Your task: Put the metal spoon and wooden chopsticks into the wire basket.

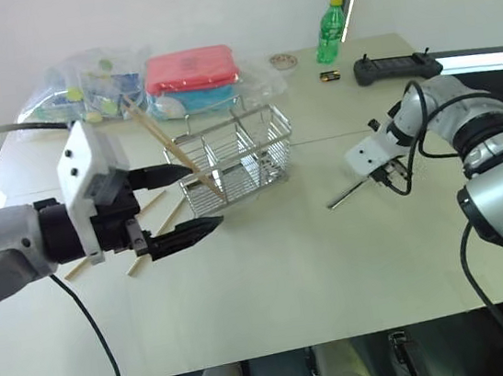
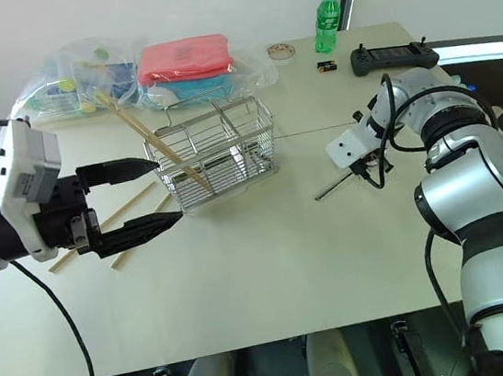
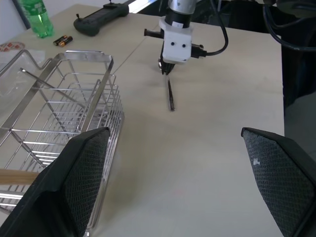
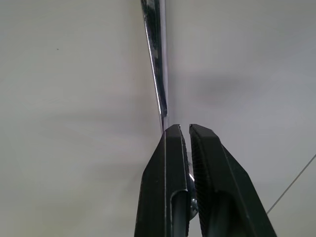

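Left gripper (image 1: 177, 204) hangs nearest, raised over the table's near-left part, jaws spread wide, nothing held. Two wooden chopsticks (image 1: 157, 226) lie flat on the table (image 1: 273, 278) just behind and below it; two more chopsticks lean inside the wire basket (image 1: 234, 160), their upper ends sticking out toward the far left.

Farther out, right of the basket and well apart from it, the right gripper (image 4: 183, 148) is pointed steeply down at the table. Its fingers (image 4: 165, 163) are pinched nearly together on the bowl end of the metal spoon (image 1: 349, 194); the thin handle runs out past the fingertips, toward the basket, low against the table.

Step in hand, as judged: securing the spoon before the lift. The pinch should be confirmed firm, since a thin shiny handle is likely to pivot or slip. A straight lift is advised, then a carry over the basket rim, handle-end tipped down into a compartment before release.

Beyond: folded red cloth on a blue one, green bottle (image 1: 330, 29).
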Controlling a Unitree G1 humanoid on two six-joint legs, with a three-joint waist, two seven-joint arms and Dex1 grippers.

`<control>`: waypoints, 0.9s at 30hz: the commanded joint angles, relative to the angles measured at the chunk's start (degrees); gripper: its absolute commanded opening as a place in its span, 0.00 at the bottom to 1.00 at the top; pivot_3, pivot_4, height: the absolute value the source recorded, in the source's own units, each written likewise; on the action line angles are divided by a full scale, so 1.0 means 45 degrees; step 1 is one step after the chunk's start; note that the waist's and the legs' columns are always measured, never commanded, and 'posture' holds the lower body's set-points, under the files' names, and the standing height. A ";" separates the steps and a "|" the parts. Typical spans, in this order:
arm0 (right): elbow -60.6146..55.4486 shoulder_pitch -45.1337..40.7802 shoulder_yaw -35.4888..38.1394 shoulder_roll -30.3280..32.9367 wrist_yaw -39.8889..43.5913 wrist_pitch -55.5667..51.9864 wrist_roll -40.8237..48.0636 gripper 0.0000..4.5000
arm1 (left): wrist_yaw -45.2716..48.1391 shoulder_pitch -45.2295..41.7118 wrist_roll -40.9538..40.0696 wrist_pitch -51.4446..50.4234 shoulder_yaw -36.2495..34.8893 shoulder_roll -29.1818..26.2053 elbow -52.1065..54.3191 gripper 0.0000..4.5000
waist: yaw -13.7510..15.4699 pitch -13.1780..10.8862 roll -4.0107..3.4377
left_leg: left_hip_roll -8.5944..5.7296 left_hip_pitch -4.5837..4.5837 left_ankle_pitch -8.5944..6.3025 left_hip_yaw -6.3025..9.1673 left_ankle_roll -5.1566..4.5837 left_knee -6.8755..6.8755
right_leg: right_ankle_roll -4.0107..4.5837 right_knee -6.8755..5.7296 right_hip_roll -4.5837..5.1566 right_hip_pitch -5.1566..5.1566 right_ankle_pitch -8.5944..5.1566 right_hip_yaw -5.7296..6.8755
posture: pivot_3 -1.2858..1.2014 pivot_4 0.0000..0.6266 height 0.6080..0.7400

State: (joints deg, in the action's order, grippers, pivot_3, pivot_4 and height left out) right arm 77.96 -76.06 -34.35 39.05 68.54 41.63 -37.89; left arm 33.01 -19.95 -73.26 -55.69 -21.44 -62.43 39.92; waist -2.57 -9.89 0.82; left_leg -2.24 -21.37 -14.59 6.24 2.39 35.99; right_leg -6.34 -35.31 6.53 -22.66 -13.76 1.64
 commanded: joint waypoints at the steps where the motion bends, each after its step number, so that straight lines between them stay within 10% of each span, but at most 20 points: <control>1: -0.0033 -0.0071 0.0376 0.0065 0.0160 0.0042 0.0264 0.12 | 0.0024 -0.0296 -0.0046 0.0271 -0.0103 -0.0182 -0.0059 1.00 | 0.0000 0.0000 0.0000 | 0.0000 0.0000 0.0000 0.0000 0.0000 0.0000 | 0.0000 0.0000 0.0000 0.0000 0.0000 0.0000 | 0.52 0.24 0.63; 18: -0.0056 0.0276 0.0100 0.0053 0.0125 0.0313 -0.0082 0.12 | -0.0253 -0.0433 -0.0213 0.0217 -0.0164 -0.0247 -0.0096 1.00 | -0.0001 0.0001 0.0001 | 0.0000 0.0003 0.0001 0.0001 0.0002 0.0002 | 0.0000 -0.0006 -0.0001 0.0001 0.0001 0.0000 | 0.52 0.24 0.63; 25: -0.0058 0.0303 0.0215 -0.0023 -0.0252 0.0365 -0.0026 0.74 | -0.0376 -0.0538 -0.0271 0.0237 -0.0110 -0.0261 -0.0144 1.00 | 0.0001 0.0001 0.0001 | 0.0000 0.0002 0.0001 0.0001 0.0002 0.0003 | 0.0000 -0.0006 -0.0001 0.0001 0.0000 0.0000 | 0.52 0.24 0.63; 27: -0.0048 0.0323 0.0205 -0.0044 -0.0285 0.0352 -0.0030 0.74 | -0.0395 -0.0600 -0.0276 0.0247 -0.0070 -0.0270 -0.0165 1.00 | 0.0000 0.0001 0.0001 | 0.0000 0.0002 0.0001 0.0001 0.0002 0.0003 | 0.0000 -0.0006 -0.0001 0.0001 0.0000 0.0000 | 0.52 0.24 0.63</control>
State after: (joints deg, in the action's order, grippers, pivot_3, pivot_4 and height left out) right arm 77.97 -74.27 -34.04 38.98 67.67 42.89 -38.10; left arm 31.39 -21.21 -74.01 -55.61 -21.19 -62.85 39.39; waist -2.57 -9.88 0.82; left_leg -2.24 -21.36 -14.59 6.25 2.40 36.01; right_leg -6.34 -35.34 6.53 -22.65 -13.76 1.63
